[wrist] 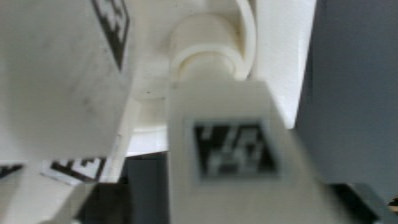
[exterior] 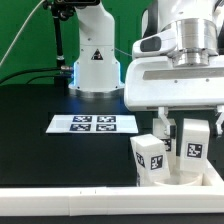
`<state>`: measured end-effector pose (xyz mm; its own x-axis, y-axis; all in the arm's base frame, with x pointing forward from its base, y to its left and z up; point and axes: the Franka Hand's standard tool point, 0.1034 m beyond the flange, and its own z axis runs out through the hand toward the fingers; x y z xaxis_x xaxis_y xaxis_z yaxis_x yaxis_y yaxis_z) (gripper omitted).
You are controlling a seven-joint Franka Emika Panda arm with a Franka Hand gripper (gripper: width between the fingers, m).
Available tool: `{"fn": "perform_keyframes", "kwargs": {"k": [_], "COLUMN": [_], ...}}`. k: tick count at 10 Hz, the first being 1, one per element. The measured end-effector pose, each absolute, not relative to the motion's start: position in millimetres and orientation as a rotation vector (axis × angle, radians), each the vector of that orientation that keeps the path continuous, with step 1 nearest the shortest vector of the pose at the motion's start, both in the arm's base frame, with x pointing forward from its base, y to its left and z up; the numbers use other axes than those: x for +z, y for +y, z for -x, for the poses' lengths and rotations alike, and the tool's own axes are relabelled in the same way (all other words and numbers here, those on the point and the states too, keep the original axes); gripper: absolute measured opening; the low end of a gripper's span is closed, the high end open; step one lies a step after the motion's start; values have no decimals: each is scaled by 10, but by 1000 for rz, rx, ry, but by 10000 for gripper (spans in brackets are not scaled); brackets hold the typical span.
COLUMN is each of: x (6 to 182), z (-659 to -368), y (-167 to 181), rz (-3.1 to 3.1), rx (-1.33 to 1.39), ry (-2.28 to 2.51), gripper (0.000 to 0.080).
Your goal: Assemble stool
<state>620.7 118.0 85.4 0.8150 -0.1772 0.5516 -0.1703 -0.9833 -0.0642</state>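
Lying flat on the black bench (exterior: 40,100), the marker board (exterior: 92,123) sits toward the exterior view's left, well apart from the stool parts. Next comes a white leg (exterior: 150,156) with a black-and-white tag, standing tilted on the round white seat (exterior: 186,179). The seat rests by the long white rail (exterior: 60,196) at the near edge. Right of that, the fingers (exterior: 172,135) hang over the seat beside a second tagged leg (exterior: 192,143). They are apart. The wrist view is blurry: a white leg with a tag (wrist: 231,148) fills it.
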Motion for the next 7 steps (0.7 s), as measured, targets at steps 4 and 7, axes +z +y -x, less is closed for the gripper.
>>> {"fn": "perform_keyframes", "kwargs": {"k": [4, 7], "x": [854, 854], "z": [-6207, -6207], "y": [1180, 1180], "rz": [2982, 2982], "rx": [-908, -908], "ry": [284, 282], "gripper": [643, 648]}}
